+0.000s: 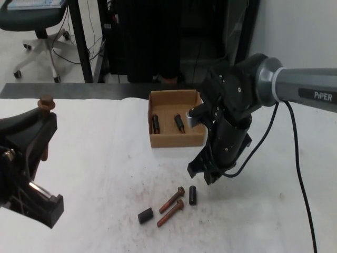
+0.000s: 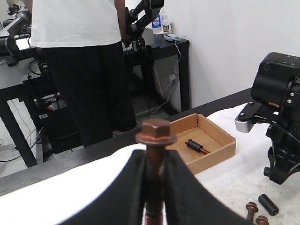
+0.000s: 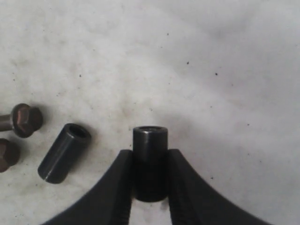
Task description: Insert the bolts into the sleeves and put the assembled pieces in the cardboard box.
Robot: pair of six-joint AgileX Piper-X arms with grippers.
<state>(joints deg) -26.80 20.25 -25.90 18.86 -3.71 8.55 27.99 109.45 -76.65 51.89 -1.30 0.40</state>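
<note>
left jaws are clenched on a bolt (image 2: 155, 137), with the fingers (image 2: 129, 187) either side of the shank. the bolt stands upright with its hex head poking up above them. that arm sits at the left edge of the desk (image 1: 95, 163), well apart from the other parts.

right jaws are grasping a black sleeve (image 3: 150, 161) by its sides, open end pointing away from the wrist. can't tell if it's touching the desk or just above it. just beside it a loose sleeve (image 3: 64, 153) lies on its side. next to that are the heads of two bolts, the near bolt (image 1: 170, 213) and the far bolt (image 1: 172, 200), lying roughly parallel on the desk. a third sleeve (image 1: 145, 215) lies by the bolts' threaded ends, on the side away from the right arm.

the cardboard box (image 1: 176, 140) sits further back near the desk's far edge, right beside the right arm. two assembled pieces lie in it, the left piece (image 1: 156, 124) by the left wall and the middle piece (image 1: 180, 123) near the centre.
</note>
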